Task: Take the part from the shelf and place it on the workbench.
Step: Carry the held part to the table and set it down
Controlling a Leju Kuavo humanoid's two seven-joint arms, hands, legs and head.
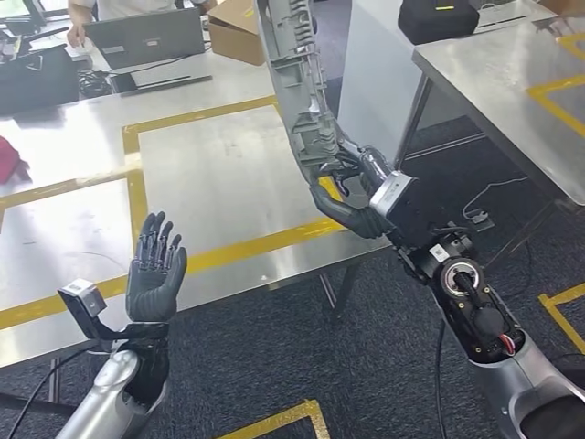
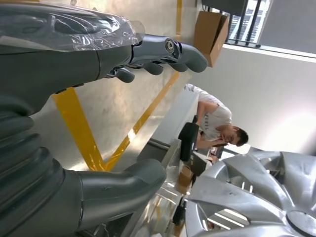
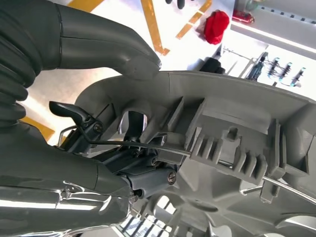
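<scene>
Part [image 1: 298, 82] top cut off

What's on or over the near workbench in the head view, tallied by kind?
Grey wheel-cover part, held over the bench by the right hand: 1
Laptop: 1
Cardboard box: 1
Red item at the left edge: 1
Black bag at the left: 1
Coil of black cable: 1
Total: 6
The left hand holds nothing.

Wheel cover [image 1: 298, 82] runs off the picture's top edge

Its rim hides part of the right hand's [image 1: 348, 187] fingers; the laptop [image 1: 144, 37] on the counter [image 1: 207, 174] is not cropped.
</scene>
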